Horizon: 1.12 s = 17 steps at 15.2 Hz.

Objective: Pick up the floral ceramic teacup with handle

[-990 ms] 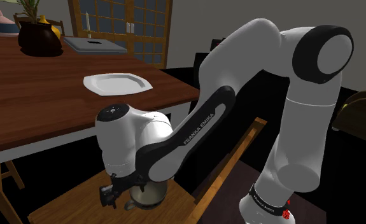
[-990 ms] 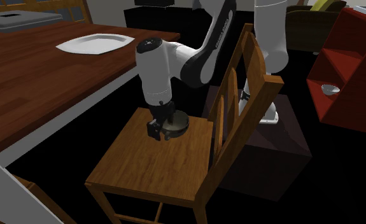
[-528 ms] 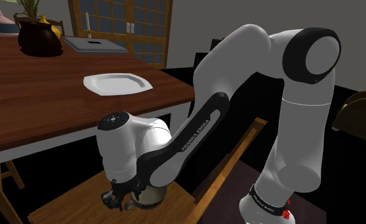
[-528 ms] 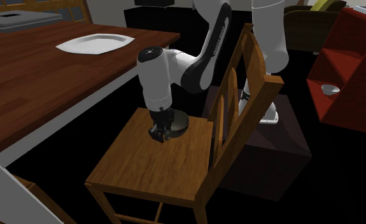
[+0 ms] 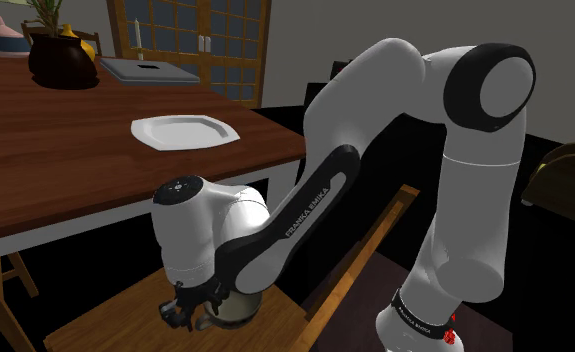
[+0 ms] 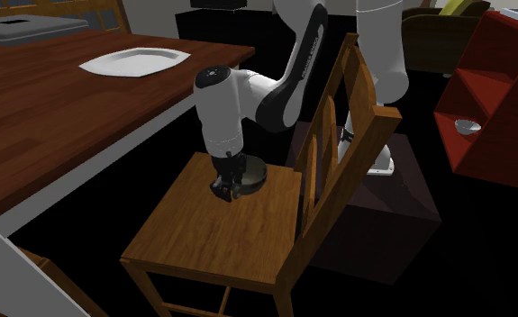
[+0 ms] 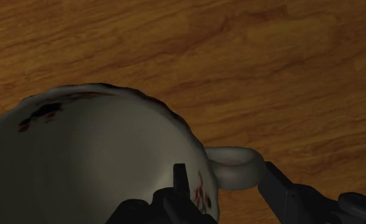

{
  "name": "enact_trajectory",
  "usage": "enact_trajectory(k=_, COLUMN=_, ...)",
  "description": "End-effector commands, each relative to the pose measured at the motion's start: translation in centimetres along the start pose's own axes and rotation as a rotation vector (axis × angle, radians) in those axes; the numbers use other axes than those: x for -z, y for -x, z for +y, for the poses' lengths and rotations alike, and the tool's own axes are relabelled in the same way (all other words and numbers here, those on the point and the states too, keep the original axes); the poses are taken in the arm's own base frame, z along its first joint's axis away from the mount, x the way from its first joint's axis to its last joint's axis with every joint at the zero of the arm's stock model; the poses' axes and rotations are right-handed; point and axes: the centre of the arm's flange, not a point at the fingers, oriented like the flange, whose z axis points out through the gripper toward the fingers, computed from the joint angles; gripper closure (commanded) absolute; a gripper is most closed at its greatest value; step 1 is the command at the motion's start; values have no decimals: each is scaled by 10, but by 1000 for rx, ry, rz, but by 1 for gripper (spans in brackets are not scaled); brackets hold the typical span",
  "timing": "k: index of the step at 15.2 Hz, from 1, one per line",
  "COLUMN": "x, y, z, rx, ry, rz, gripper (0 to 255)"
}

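1. Shoulder view: my gripper (image 5: 182, 313) is down at the chair (image 5: 105, 322) seat. The teacup (image 5: 238, 307) is right beside it, mostly hidden by my wrist.
2. Second exterior view: teacup (image 6: 255, 172) stands upright, mouth up, half tucked behind the gripper (image 6: 223, 188).
3. Wrist view: fingers are spread apart, and the handle (image 7: 236, 170) pokes sideways into the gap. Can't tell if they touch it.

The teacup (image 6: 255, 173) sits on the chair (image 6: 221, 234) under the hand (image 6: 225, 187) — the chair beside the table (image 6: 49, 117) bearing the plate (image 6: 131, 61).
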Motion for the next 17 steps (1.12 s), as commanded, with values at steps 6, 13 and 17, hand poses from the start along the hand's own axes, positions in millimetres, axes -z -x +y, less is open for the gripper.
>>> enact_trajectory(k=6, x=30, y=1, z=3, rx=1, ry=1, rz=-2, gripper=255)
enact_trajectory(k=13, x=67, y=1, z=6, rx=1, ry=1, rz=-2, gripper=255)
enact_trajectory(k=17, x=79, y=1, z=7, rx=1, ry=1, rz=-2, gripper=255)
